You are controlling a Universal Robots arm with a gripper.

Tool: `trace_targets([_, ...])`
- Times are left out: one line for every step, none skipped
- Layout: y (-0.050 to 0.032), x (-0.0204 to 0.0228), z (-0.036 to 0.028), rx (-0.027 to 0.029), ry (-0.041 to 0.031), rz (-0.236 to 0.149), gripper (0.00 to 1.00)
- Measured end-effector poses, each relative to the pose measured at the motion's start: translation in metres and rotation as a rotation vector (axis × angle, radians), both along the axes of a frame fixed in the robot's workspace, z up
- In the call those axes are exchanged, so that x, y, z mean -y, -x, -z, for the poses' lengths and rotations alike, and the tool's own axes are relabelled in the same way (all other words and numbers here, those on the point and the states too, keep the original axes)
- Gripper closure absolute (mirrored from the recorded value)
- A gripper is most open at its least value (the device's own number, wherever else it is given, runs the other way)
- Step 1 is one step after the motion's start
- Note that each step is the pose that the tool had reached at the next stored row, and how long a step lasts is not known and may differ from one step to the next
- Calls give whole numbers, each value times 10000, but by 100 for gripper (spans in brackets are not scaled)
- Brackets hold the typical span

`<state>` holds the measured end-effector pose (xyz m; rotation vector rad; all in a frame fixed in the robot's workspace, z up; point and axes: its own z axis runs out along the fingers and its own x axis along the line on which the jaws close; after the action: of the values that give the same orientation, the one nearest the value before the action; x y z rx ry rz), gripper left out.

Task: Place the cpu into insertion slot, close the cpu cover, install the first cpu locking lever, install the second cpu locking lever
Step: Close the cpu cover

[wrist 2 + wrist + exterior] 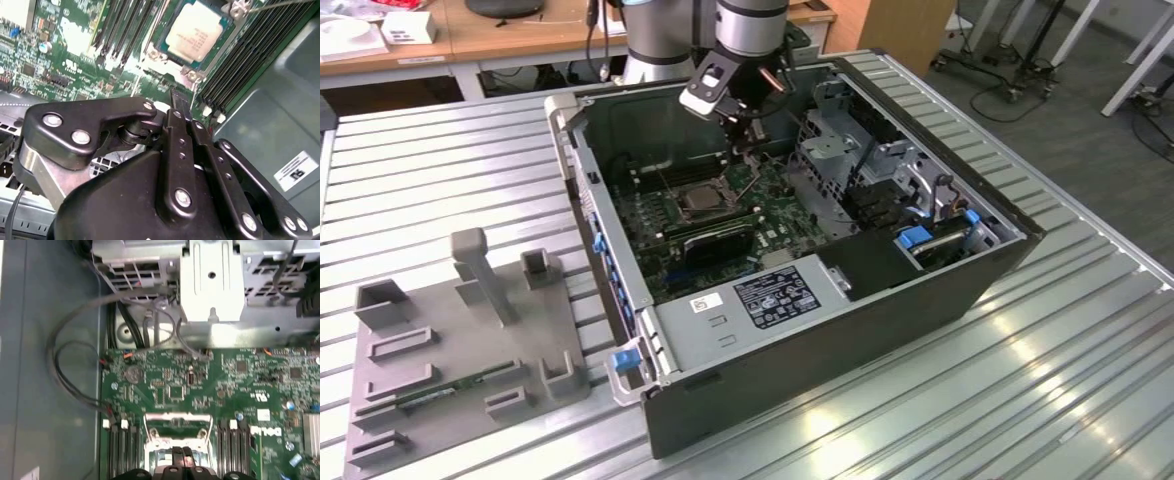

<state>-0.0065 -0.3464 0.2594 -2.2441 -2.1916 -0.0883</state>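
Exterior view: a printed white label [771,297] sits on the case's metal box; the gripper [750,125] hangs beside the insertion slot [703,201].

Second wrist view: the cpu [195,36], faintly printed, lies in the slot. The fingers are pressed together, holding nothing.

First wrist view: white lettering marks the motherboard [263,430].

cpu [194,32] in insertion slot [191,74], motherboard [774,205] inside case [854,330]

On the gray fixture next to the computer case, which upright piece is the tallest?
The narrow post near the middle of the fixture, toward its far edge in the exterior view. It rises well above the short blocks around it.
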Motion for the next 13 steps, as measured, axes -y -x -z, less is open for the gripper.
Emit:
trace_targets([-19,0,0,0,0,0,89])
trace_targets([-39,0,0,0,0,-1,89])
trace_targets([-58,0,0,0,1,0,89])
trace_targets([-78,0,0,-1,0,-1,89])
trace_targets([-96,0,0,0,0,-1,89])
trace_targets([-115,0,0,0,1,0,89])
trace_targets([-135,0,0,-1,1,0,89])
trace_targets([-154,0,0,-1,1,-1,89])
trace_targets([-173,-1,0,-1,2,-1,89])
trace_targets([-191,-1,0,0,1,-1,89])
trace_targets([-209,-1,0,0,0,-1,89])
trace_targets([-226,-1,0,0,-1,0,89])
trace_targets([-244,0,0,0,1,1,89])
